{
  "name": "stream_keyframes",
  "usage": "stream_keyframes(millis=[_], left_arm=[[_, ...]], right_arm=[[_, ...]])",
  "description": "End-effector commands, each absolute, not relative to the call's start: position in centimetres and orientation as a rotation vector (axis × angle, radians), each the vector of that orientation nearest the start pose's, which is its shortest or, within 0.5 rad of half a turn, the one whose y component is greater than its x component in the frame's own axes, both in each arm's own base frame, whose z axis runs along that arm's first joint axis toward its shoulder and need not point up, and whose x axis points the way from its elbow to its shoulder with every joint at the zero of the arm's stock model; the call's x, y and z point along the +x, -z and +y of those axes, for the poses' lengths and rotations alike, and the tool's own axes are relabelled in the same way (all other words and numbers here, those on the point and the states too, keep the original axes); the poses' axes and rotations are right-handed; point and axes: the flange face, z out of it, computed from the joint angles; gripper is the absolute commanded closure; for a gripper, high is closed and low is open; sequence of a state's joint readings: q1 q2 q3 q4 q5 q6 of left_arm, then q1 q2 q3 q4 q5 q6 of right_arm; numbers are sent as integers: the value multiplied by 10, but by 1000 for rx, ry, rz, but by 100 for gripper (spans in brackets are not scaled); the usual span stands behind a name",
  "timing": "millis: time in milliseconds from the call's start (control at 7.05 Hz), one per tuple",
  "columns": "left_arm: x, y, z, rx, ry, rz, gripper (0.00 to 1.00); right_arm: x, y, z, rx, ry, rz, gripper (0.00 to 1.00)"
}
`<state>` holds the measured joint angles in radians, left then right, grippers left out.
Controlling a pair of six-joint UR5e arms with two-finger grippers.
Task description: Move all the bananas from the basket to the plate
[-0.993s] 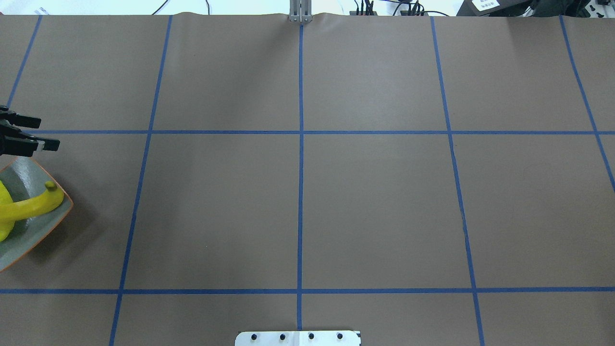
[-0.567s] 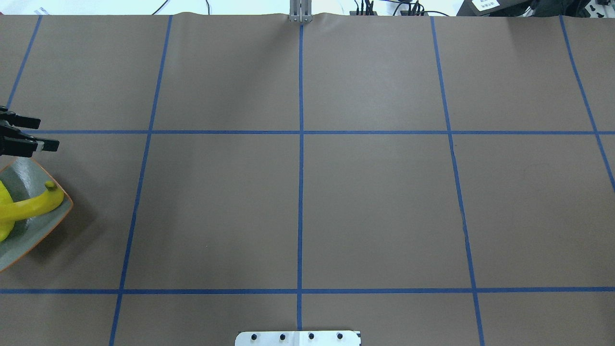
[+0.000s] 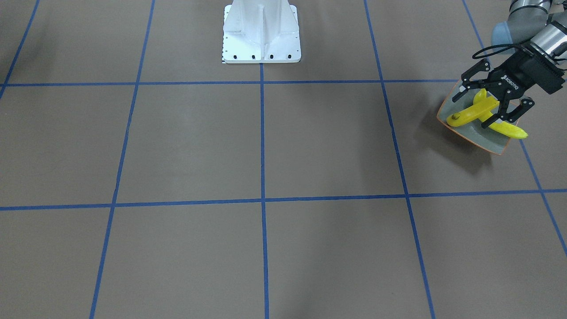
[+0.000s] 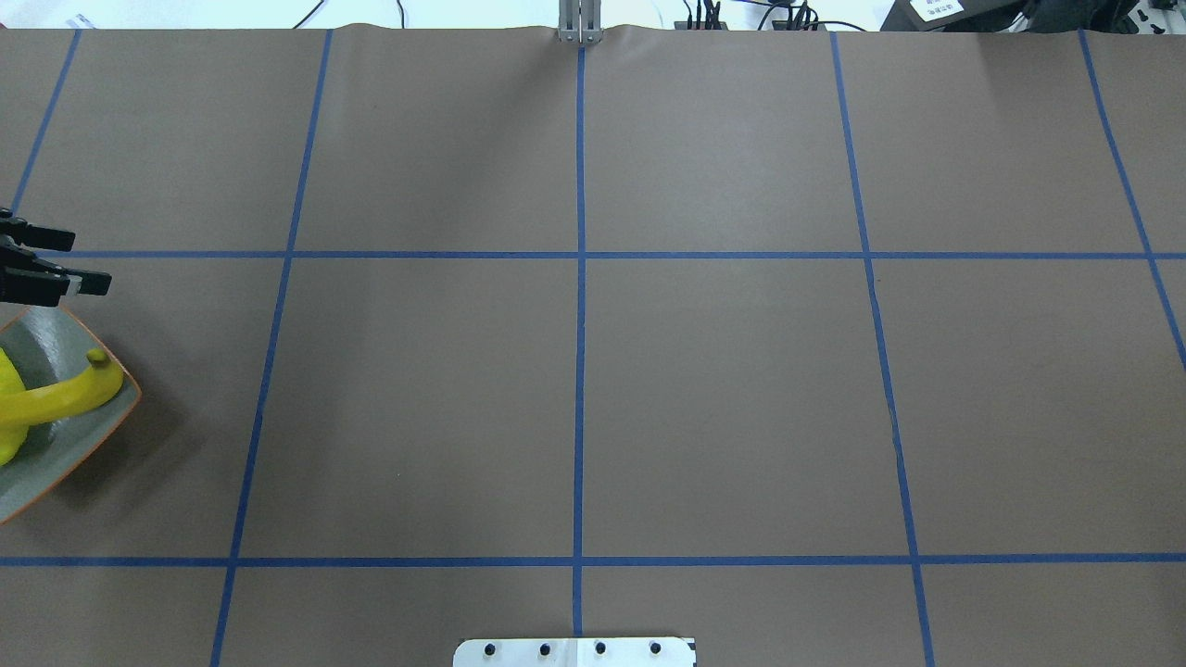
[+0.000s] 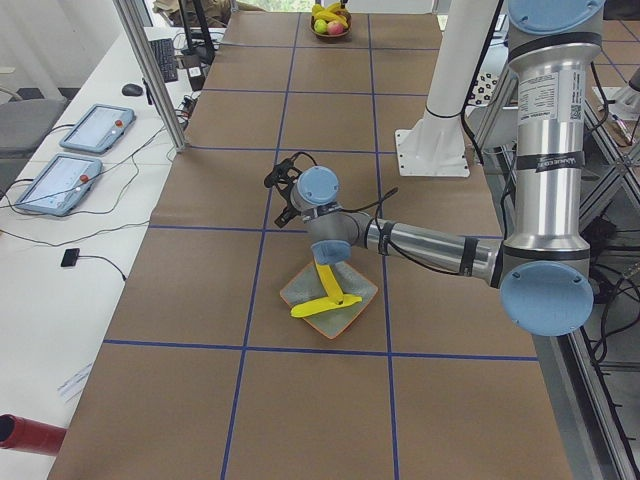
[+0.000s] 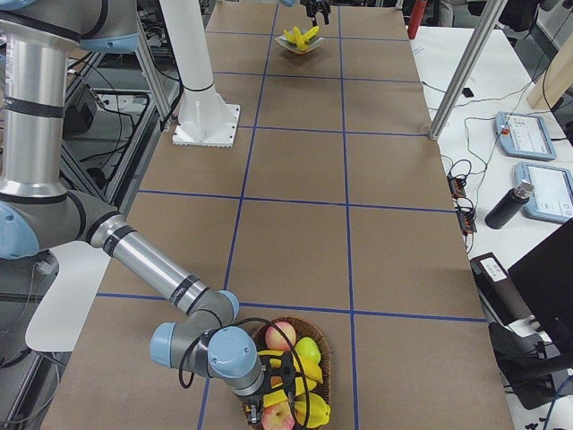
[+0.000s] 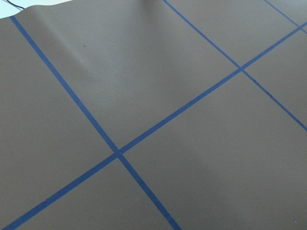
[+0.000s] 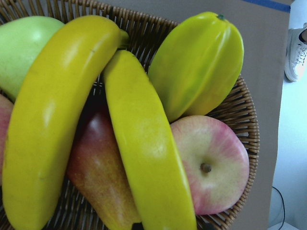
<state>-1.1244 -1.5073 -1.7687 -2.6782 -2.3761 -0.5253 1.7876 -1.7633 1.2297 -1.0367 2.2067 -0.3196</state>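
Two yellow bananas (image 3: pixel 470 114) lie crossed on the grey-green plate (image 3: pixel 480 136) with the orange rim; the plate also shows at the overhead view's left edge (image 4: pixel 57 341). My left gripper (image 3: pixel 476 106) is open and empty, hanging well above the plate's far side (image 4: pixel 82 260). Two more bananas (image 8: pixel 144 143) lie in the wicker basket (image 8: pixel 240 96) among other fruit. My right gripper (image 6: pixel 285 387) is low over the basket (image 6: pixel 291 336). Its fingers do not show in the wrist view, so I cannot tell whether it is open or shut.
The basket also holds a green starfruit (image 8: pixel 201 62), a red-yellow apple (image 8: pixel 216 167), a pear (image 8: pixel 100 177) and a green apple (image 8: pixel 21 43). The robot's white base (image 3: pixel 261 31) stands at the table's middle edge. Tablets (image 5: pixel 60 170) lie on the side desk.
My left gripper has drifted slightly toward the overhead view's left edge, still open. The bananas and plate have not moved.
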Motion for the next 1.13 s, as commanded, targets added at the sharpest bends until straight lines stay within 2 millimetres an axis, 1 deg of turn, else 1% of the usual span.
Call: stream_keyframes(millis=[0,284,567,709,851,993], left_arm=[[143,-463,-441,706,-432,1158,0],[144,-465,-443,703,-431,1157,0],[144,-465,-443,702,-429,1158,0],[144,-464,-443,703,-430,1158,0],[144,-465,-443,701,-428,1158,0],[144,-465,-443,701,-428,1158,0]], right_arm=[[152,-847,-346,196,100,-610,100],[154,-825,-357,238,114,-609,100],[164,-814,-360,265,99,-601,100],[180,-807,-356,292,65,-590,100],[190,-798,-358,315,48,-576,100],[200,-787,-373,331,40,-570,100]])
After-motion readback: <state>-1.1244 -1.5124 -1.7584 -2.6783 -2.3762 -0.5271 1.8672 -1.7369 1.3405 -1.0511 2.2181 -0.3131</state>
